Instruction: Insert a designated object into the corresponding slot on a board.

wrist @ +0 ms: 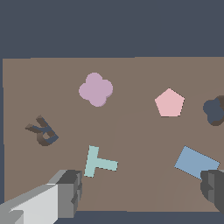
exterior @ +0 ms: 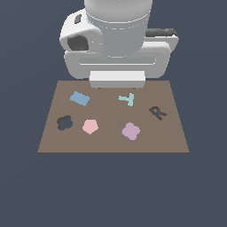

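Currently your lilac piece [wrist: 96, 89] lies flat on the board [wrist: 131, 70], free of the gripper [wrist: 140, 192] and well ahead of its fingertips. The slot [wrist: 214, 111] sits far off to one side of the gripper, beyond the pink pentagon [wrist: 169, 103]. You have the fingers [wrist: 70, 192] spread wide, holding nothing, hovering above the board. Nearest them are the teal T [wrist: 98, 162] and the blue rectangle [wrist: 196, 162]. The R mark [wrist: 42, 131] lies toward the opposite side.
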Controlling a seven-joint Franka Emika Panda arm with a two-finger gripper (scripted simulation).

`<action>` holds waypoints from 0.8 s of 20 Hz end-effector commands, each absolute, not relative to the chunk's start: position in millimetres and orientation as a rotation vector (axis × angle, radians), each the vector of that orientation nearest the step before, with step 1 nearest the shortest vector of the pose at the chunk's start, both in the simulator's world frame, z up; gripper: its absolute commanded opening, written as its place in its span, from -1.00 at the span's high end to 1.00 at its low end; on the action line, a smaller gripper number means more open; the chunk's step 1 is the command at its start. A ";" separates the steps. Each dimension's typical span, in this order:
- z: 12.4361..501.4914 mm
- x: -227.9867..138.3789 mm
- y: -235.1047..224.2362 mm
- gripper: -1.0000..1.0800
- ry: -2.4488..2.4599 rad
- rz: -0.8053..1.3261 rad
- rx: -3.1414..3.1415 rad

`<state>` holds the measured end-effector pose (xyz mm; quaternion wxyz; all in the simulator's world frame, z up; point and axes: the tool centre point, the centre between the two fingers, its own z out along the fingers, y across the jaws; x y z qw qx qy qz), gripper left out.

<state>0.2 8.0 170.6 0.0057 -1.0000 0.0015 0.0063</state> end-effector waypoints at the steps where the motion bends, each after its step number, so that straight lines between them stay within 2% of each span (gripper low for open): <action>1: 170.6 0.2 8.0 -0.92 0.005 0.020 -3.130; 16: 145.5 13.7 23.1 -0.92 0.202 0.015 -3.126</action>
